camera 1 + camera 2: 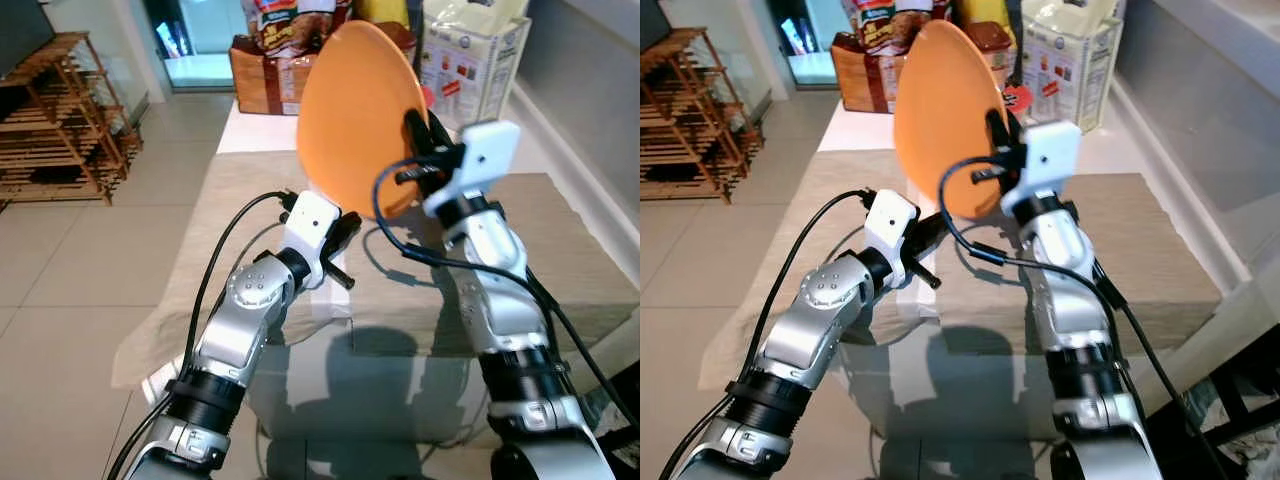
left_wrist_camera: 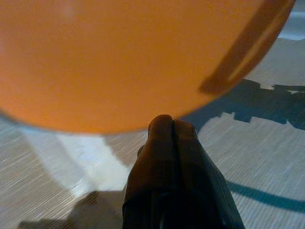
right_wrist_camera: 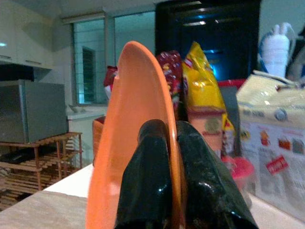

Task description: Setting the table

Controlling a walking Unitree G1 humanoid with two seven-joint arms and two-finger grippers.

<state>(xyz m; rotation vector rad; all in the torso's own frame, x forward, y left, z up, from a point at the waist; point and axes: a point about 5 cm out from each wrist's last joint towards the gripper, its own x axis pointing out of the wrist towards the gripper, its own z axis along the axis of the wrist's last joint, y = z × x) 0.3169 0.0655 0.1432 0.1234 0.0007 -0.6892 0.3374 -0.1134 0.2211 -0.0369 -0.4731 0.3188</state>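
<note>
An orange plate [image 1: 358,115] is held almost upright above the table, its face turned toward my left. My right gripper [image 1: 418,135] is shut on the plate's rim, one finger on each side of the plate [image 3: 138,138]. My left gripper [image 1: 345,228] is shut with nothing in it, just below and to the left of the plate's lower edge [image 2: 119,67], above the beige table runner [image 1: 560,250].
Snack bags [image 1: 285,30], a brown box [image 1: 262,80] and a white carton [image 1: 472,60] stand at the table's far end. A wooden rack [image 1: 60,120] stands on the tiled floor at left. The glass table top [image 1: 330,390] shows near me.
</note>
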